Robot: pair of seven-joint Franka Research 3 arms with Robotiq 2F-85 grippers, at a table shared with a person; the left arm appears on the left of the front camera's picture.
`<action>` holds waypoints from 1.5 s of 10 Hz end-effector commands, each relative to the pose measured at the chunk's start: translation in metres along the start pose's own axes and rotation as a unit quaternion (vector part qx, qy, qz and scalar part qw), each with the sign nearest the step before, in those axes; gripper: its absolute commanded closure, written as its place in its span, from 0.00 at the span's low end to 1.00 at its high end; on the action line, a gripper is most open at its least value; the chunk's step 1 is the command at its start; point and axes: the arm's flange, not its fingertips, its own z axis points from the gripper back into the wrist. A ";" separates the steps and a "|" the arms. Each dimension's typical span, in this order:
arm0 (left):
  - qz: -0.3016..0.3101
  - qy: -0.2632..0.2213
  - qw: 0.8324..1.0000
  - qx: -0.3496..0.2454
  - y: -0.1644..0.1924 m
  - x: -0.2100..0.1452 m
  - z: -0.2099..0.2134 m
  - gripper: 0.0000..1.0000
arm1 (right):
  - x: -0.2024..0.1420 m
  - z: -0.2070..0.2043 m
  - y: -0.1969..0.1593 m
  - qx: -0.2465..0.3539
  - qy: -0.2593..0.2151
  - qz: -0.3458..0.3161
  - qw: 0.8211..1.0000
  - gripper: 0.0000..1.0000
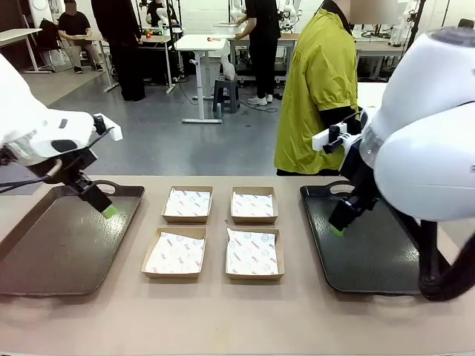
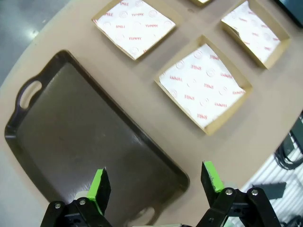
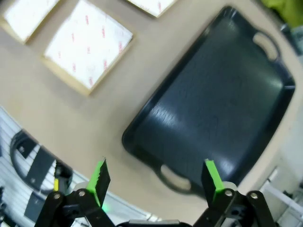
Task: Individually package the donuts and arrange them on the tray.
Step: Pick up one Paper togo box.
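Cardboard boxes (image 1: 175, 253), four, paper-lined and unfilled, sit on the desk (image 1: 223, 315) between two trays (image 1: 52, 252). We find left fingers (image 2: 99, 189) and right fingers (image 3: 211, 177) spread, holding nothing, each over a tray. Where the donuts are we cannot tell. We advise centring one per box.

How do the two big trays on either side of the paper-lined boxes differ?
The brown rectangular plastic tray lies left of the four paper-lined cardboard boxes, under the open left end effector. The black rectangular plastic tray lies right of them, under the open right end effector. The black tray is nearer the person in the yellow-green jacket. Both have raised rims and cut-out handles.
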 end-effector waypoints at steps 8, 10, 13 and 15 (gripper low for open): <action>0.152 -0.124 0.952 -0.234 0.041 -0.015 0.015 0.00 | -0.031 0.002 -0.043 0.247 -0.125 -0.122 0.953 0.00; 0.231 -0.188 0.870 -0.393 0.075 -0.042 0.015 0.00 | -0.078 -0.007 -0.091 0.389 -0.233 -0.215 0.865 0.00; 0.315 -0.215 0.774 -0.506 0.119 -0.101 -0.004 0.00 | -0.160 -0.042 -0.134 0.496 -0.262 -0.284 0.778 0.00; 0.352 -0.219 0.745 -0.523 0.140 -0.135 -0.015 0.00 | -0.193 -0.063 -0.155 0.532 -0.247 -0.304 0.751 0.00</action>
